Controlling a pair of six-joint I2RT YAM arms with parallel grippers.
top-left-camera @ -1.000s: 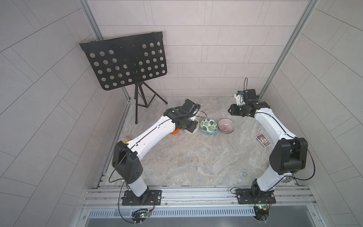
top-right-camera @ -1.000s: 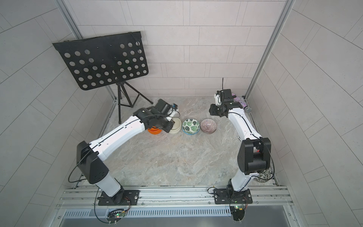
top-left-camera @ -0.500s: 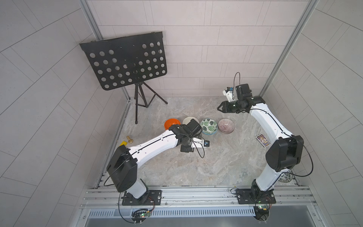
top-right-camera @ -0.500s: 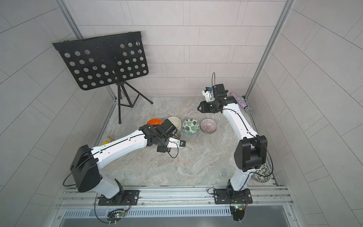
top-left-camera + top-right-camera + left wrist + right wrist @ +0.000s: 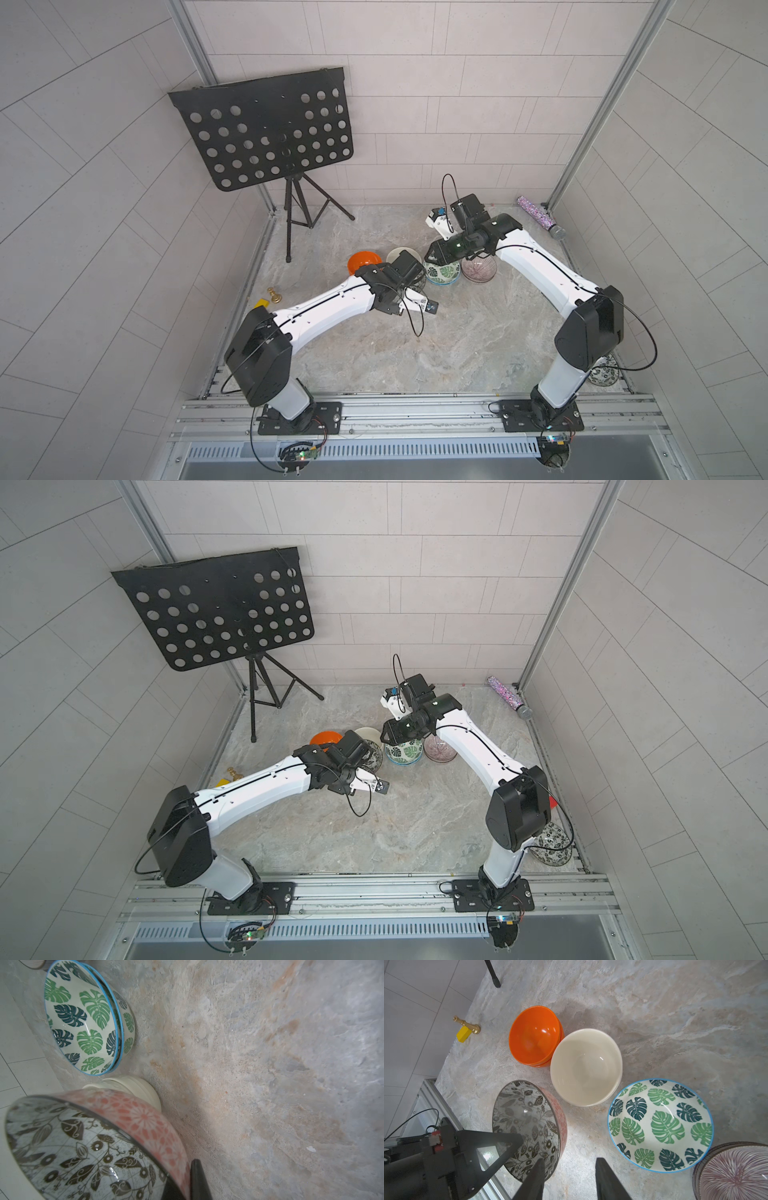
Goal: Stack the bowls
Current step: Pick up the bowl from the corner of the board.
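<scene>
In the right wrist view, nested pairs of orange bowls (image 5: 534,1035), cream bowls (image 5: 586,1067), green-leaf bowls (image 5: 660,1125) and purple striped bowls (image 5: 735,1174) stand in a row. My left gripper (image 5: 185,1176) is shut on the rim of a tilted dark leaf-patterned bowl (image 5: 83,1147) with a red outside, held beside the cream pair (image 5: 133,1084). My right gripper (image 5: 570,1160) hangs open over bare floor between that bowl (image 5: 529,1118) and the green-leaf pair. Another dark-patterned bowl (image 5: 550,845) lies by the right arm's base.
A black music stand (image 5: 266,133) on a tripod fills the back left. A brass piece (image 5: 274,296) and a yellow block (image 5: 262,302) sit by the left wall. A glittery tube (image 5: 540,216) lies in the back right corner.
The left wrist has come forward from over the orange and cream bowls, with the dark-patterned bowl in its grip. The right gripper has swung left and down to over the green-leaf bowls.
</scene>
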